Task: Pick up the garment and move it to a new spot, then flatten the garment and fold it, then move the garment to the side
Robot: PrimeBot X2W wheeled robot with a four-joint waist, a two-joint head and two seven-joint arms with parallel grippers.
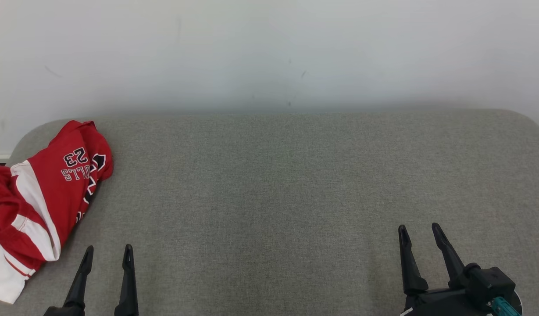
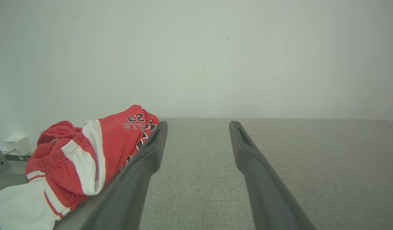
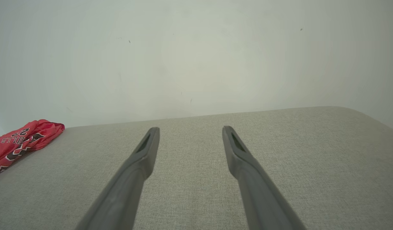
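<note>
Garment (image 1: 41, 193), red and white, lies crumpled just left of my left gripper (image 1: 109, 248), not touching it, well away from my right gripper (image 1: 418, 227). Both are spread wide, empty, over the grey padded surface (image 1: 269, 184).

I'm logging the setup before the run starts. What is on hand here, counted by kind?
Crumpled red and white jersey garment: 1
Grey fabric-covered surface: 1
Dark two-fingered grippers, both open, left gripper and right gripper: 2
Total: 4
</note>
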